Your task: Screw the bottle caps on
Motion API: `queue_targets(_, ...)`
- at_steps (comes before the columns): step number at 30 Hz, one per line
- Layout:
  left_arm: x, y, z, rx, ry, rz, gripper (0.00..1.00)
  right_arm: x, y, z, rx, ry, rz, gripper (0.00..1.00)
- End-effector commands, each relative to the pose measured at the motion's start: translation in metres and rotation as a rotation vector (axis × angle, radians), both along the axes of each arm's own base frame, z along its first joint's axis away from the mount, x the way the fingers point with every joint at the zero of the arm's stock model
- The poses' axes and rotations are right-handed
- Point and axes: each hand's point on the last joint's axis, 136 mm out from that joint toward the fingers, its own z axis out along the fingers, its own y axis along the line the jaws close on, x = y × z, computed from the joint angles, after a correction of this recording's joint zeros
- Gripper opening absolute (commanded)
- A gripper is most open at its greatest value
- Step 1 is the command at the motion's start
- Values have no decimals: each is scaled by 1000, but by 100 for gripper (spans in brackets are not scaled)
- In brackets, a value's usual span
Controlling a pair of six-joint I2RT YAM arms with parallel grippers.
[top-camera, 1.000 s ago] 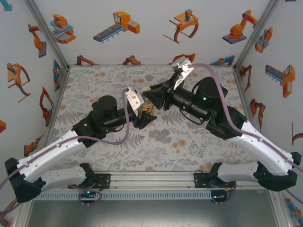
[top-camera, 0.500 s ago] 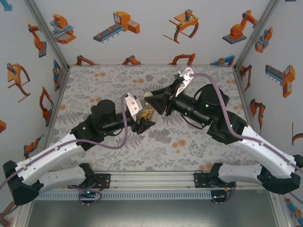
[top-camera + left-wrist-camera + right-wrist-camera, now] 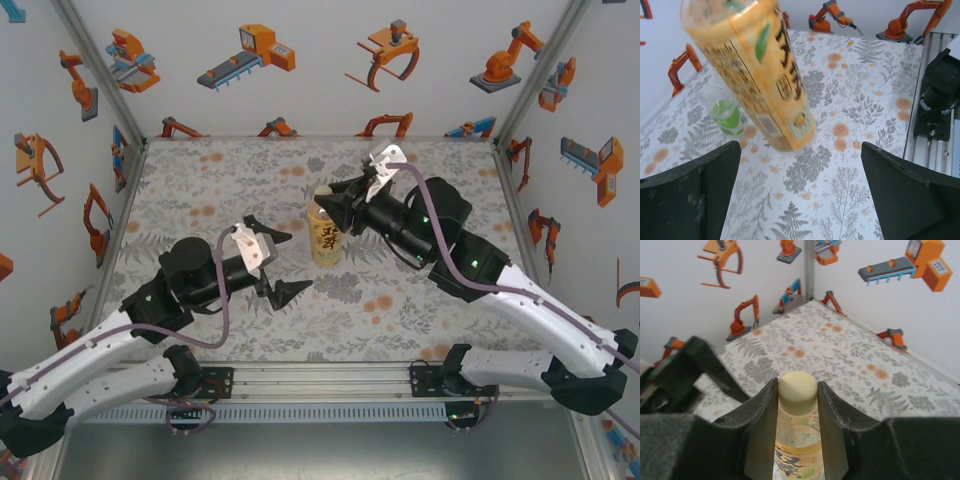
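Amber bottle (image 3: 325, 240) hangs upright above mid-table, its pale cap (image 3: 797, 385) on the neck. The right gripper (image 3: 328, 207), reaching in from the right, is clamped on that cap, one finger on each side. The left gripper (image 3: 279, 259) sits near-left of the bottle, jaws spread wide, touching nothing.

Table cover (image 3: 385, 320), grey fern and orange blossom print; white enclosure walls (image 3: 310, 100) bearing orange robot-arm stickers (image 3: 505, 60); aluminium mounting rail (image 3: 320, 378) at near edge.
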Motion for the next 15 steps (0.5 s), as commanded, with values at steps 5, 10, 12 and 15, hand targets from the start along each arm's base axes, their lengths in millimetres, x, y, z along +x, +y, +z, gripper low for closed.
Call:
queue_targets(5, -1, 36, -17, -27, 94, 122, 97, 61, 13, -25, 41, -80, -48, 0)
queue_targets(10, -4, 48, -28, -39, 138, 147, 98, 108, 26, -53, 53, -114, -67, 0)
queue_targets(12, -3, 50, -31, -33, 155, 161, 100, 125, 30, -65, 53, -122, -78, 0)
queue_targets(15, -3, 53, -36, -18, 183, 175, 97, 148, 42, -85, 35, -131, -70, 0)
